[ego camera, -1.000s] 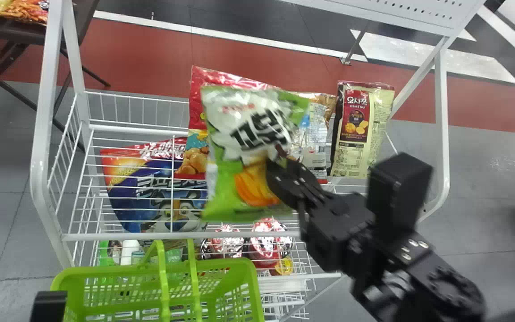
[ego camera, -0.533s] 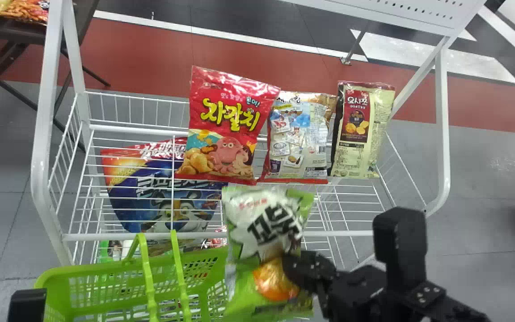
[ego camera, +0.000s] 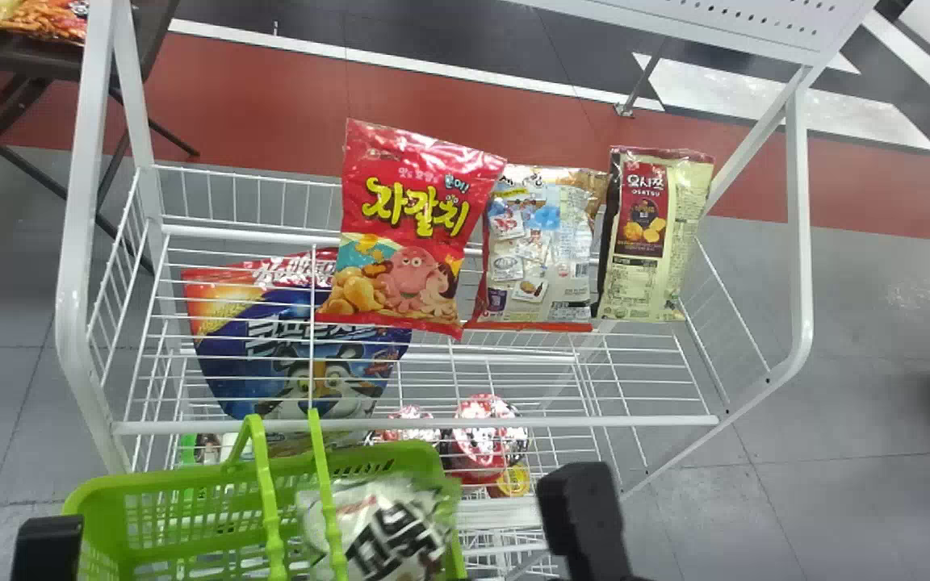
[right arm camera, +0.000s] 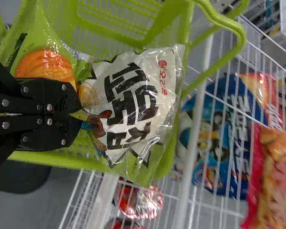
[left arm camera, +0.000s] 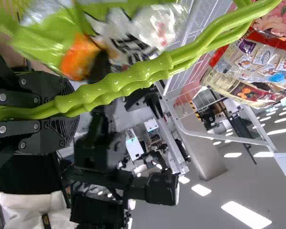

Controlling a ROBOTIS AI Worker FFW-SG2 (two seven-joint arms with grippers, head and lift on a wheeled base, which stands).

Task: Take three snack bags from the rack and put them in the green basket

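Note:
Low in the head view, the green basket [ego camera: 150, 484] stands before the rack with a green-and-white snack bag [ego camera: 396, 537] in its right part. A black part of my left gripper [ego camera: 47, 549] shows at its left, and one of my right gripper [ego camera: 582, 516] at its right. In the left wrist view my left gripper [left arm camera: 69, 109] is shut on the basket handles [left arm camera: 119, 82]. My right gripper [right arm camera: 80, 114] pinches the same bag [right arm camera: 128, 102] within the basket's walls in the right wrist view. On the rack [ego camera: 433, 422] are a red bag [ego camera: 412, 230], a silvery bag [ego camera: 536, 250] and a cream bag [ego camera: 652, 238].
A large blue bag [ego camera: 295, 347] leans in the wire shelf's left part. Red-topped packages [ego camera: 485, 440] sit on a lower level. The rack's white posts rise at left [ego camera: 73, 242] and right [ego camera: 800, 242]. Far left, a dark table [ego camera: 21, 56] holds other bags.
My right gripper has brought the green-and-white bag down and toward the left, from in front of the shelf into the basket. The basket has shifted slightly left, along with my left arm.

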